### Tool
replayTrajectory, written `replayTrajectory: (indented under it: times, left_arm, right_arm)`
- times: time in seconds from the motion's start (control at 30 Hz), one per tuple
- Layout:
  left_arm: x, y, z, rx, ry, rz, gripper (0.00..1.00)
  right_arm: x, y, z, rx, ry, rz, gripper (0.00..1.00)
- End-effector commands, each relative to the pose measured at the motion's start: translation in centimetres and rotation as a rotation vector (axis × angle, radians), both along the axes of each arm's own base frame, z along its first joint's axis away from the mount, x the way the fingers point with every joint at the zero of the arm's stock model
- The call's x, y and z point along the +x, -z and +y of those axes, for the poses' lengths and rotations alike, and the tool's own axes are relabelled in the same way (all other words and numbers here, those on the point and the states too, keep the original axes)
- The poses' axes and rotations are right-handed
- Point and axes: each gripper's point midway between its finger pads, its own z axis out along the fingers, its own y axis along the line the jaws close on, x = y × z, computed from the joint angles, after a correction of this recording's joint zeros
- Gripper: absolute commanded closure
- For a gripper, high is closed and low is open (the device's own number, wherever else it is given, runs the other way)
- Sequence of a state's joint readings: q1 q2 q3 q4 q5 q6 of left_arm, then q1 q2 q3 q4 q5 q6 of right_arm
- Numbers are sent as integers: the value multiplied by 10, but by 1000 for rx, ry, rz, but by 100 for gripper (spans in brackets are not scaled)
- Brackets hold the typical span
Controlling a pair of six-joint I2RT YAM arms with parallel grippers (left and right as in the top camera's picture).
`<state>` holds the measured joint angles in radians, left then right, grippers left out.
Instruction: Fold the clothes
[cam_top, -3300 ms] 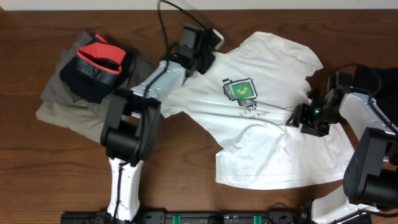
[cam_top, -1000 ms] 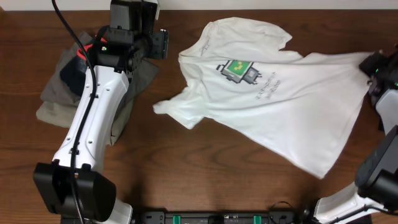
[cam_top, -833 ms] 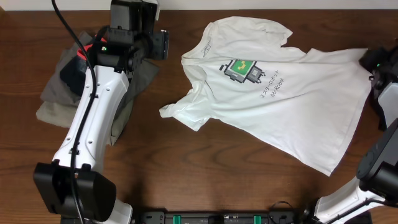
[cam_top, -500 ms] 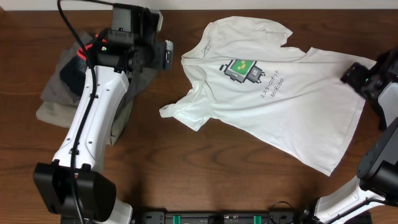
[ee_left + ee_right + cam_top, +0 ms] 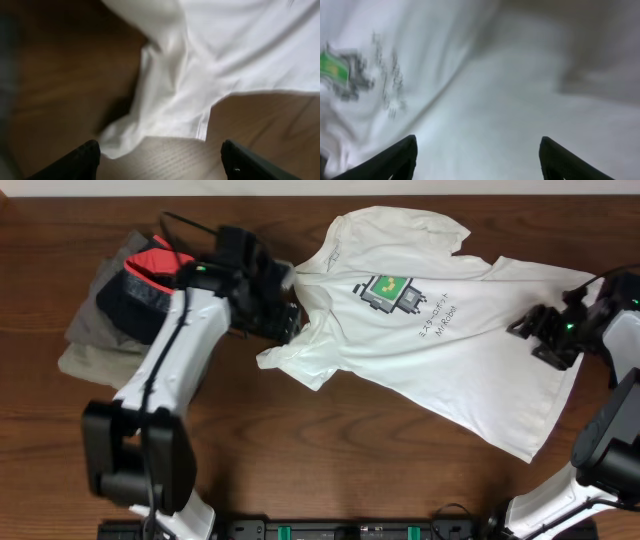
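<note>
Visibly apart, empty: left end effector [image 5: 282,317], right end effector [image 5: 537,336], above T-shirt [image 5: 450,375].

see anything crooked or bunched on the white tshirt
Yes: the white T-shirt lies slanted across the table, not squared up, and its sleeve beside the left pincer is crumpled into a bunch rather than spread flat.

The overhead camera looks straight down on the brown wooden table [image 5: 300,470]. Both wrist cameras sit close over the white short-sleeved T-shirt [image 5: 470,360], which all views share.
</note>
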<state>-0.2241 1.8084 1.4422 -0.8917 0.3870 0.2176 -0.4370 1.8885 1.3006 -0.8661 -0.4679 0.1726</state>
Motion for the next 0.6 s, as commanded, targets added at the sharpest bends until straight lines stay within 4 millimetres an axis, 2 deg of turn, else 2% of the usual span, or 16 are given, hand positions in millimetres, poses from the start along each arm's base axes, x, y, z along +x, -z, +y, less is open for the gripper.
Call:
replayTrajectory:
  times: [0.0, 0.1, 0.27, 0.43, 0.57]
  left_arm:
    - [-11, 25, 0, 21, 53, 78, 23]
    - [-11, 28, 1, 24, 53, 86, 23]
    - [-8, 18, 0, 17, 53, 53, 23]
    - [-5, 10, 5, 46, 45, 19, 22]
    - [-4, 2, 7, 47, 40, -5, 22]
  right_arm:
    - [-7, -6, 24, 56, -83, 12, 27]
    - [-30, 0, 30, 24, -114, 127, 26]
    - [-72, 8, 24, -87, -159, 337, 26]
    - [-94, 14, 26, -102, -177, 424, 25]
    - [-112, 25, 40, -53, -239, 448, 27]
